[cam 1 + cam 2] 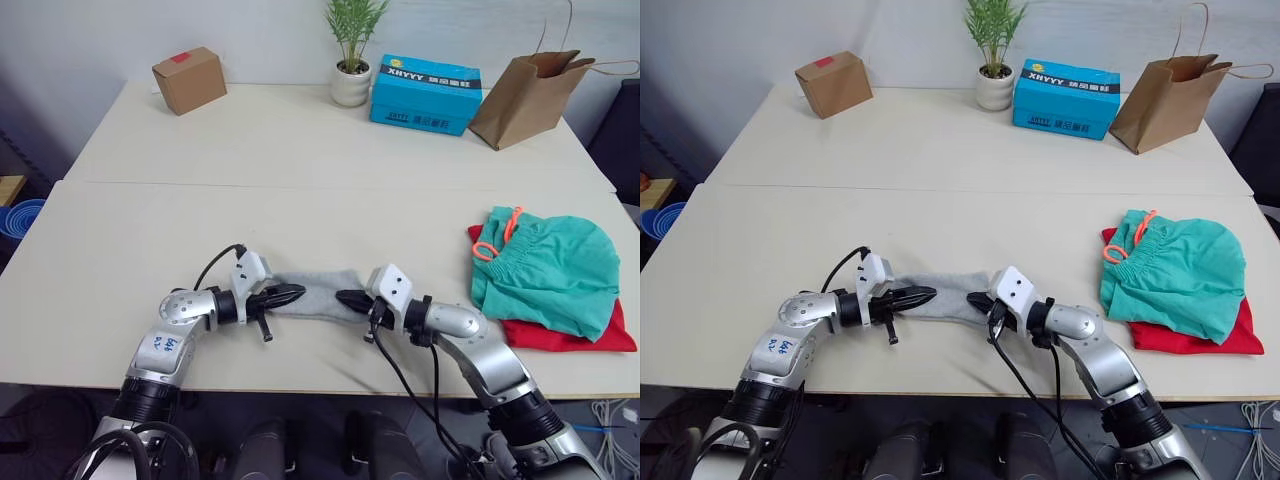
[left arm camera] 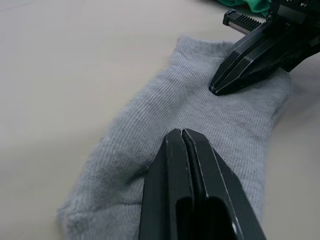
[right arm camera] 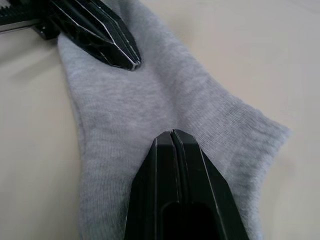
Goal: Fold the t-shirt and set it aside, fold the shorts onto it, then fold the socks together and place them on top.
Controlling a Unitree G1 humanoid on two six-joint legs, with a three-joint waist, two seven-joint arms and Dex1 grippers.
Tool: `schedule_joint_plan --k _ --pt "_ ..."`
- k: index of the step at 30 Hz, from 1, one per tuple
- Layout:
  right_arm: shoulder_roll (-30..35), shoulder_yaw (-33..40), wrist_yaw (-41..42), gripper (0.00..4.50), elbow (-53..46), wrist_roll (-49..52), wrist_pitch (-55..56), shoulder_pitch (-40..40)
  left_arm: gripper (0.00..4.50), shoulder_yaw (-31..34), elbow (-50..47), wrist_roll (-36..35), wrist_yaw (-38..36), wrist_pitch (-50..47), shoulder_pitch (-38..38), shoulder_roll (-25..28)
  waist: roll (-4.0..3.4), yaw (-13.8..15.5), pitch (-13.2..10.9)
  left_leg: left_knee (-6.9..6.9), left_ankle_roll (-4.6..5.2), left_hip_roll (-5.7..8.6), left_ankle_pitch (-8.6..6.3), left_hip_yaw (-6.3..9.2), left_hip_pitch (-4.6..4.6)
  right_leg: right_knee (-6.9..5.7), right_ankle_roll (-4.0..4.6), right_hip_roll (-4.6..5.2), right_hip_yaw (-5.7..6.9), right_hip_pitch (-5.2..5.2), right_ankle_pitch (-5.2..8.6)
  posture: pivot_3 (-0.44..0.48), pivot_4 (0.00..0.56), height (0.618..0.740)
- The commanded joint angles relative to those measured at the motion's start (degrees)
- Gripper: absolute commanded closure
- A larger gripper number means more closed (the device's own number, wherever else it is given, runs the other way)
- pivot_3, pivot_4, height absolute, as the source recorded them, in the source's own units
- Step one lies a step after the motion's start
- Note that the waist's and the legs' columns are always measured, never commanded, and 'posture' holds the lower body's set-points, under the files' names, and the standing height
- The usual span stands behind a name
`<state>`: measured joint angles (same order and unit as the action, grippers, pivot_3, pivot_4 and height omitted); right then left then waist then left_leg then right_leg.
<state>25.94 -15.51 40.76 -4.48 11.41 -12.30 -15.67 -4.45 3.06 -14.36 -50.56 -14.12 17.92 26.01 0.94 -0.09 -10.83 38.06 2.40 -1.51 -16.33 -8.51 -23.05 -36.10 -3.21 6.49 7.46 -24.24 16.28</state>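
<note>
Two pale surfaces (image 1: 120,250), pushed together edge to edge, fill the scene, backed by a light wall. At the near edge of the front surface, the socks (image 1: 318,297) are laid flat as one light grey strip, and both grippers are set on its opposite ends, tips pointing toward each other.

The left gripper (image 1: 290,294) is seen with its jaws pressed together, resting on the left end of the socks; in the left wrist view its closed tip (image 2: 182,134) lies over the grey knit, with no fabric visibly caught between the fingers. The right gripper (image 1: 346,297) is likewise seen with jaws closed, resting on the right end; in the right wrist view its tip (image 3: 172,134) lies on the fabric, and the left gripper's tip is seen opposite.

Well apart, at the right edge of the front surface, the shorts (image 1: 545,265) are heaped on the t-shirt (image 1: 570,336), whose red edge shows beneath them. The orange drawstring (image 1: 498,238) is looped at the waistband.

Along the rear surface, a cardboard box (image 1: 189,80), a potted plant (image 1: 352,50), a blue box (image 1: 426,94) and a brown paper bag (image 1: 530,96) are ranged.
</note>
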Motion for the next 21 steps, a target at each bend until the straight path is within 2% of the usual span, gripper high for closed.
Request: schedule_joint_plan --k 1,6,11,13,18,21 --pt "3.6 2.4 1.6 4.5 1.8 -1.8 1.4 2.2 4.46 1.6 -0.7 -2.0 -1.4 -0.2 -2.0 1.2 0.0 0.0 0.0 0.0 0.01 0.01 -0.01 0.01 0.04 0.01 0.0 0.01 0.0 0.05 0.0 0.0 0.15 0.74" --pt "3.3 5.7 3.7 4.5 -2.1 3.5 -0.4 1.6 4.46 4.0 -2.8 -5.4 -3.3 0.2 -1.8 1.8 0.01 0.0 0.0 -0.1 -0.07 -0.04 -0.17 0.08 0.54 0.16 0.01 0.02 0.04 0.52 0.01 0.0 0.15 0.74" --pt "-0.4 6.2 6.3 4.5 -6.1 9.3 -2.1 -0.8 4.46 6.1 -4.7 -8.9 -4.4 -0.9 -0.2 1.8 0.01 0.0 0.0 -0.11 -0.05 -0.06 -0.27 0.1 0.57 0.19 0.02 0.02 0.05 0.55 0.01 0.0 0.15 0.74" --pt "-2.1 3.9 5.9 4.5 -4.9 7.0 -1.8 -2.5 4.46 8.0 -7.9 -10.9 -3.1 -3.7 -0.7 2.5 0.0 -0.4 0.0 -0.12 -0.06 -0.07 -0.27 0.08 0.57 0.19 0.03 0.02 0.05 0.53 0.02 0.0 0.15 0.74" --pt "-2.4 -1.0 5.2 4.5 1.2 -0.5 -1.3 -5.1 4.46 14.3 -14.7 -17.9 -4.0 -13.6 -6.9 9.6 -0.01 -1.4 0.0 -0.22 -0.13 -0.08 -0.27 0.08 0.59 0.2 0.07 0.0 0.06 0.53 0.07 0.0 0.15 0.74" --pt "-2.2 -1.9 5.8 4.5 3.4 -2.5 -1.6 -5.6 3.58 17.7 -15.0 -19.9 -3.3 -18.2 -9.7 13.1 -0.05 -1.5 0.0 -0.25 -0.14 -0.06 -0.26 0.07 0.58 0.23 0.08 0.0 0.08 0.52 0.08 0.0 0.15 0.74"
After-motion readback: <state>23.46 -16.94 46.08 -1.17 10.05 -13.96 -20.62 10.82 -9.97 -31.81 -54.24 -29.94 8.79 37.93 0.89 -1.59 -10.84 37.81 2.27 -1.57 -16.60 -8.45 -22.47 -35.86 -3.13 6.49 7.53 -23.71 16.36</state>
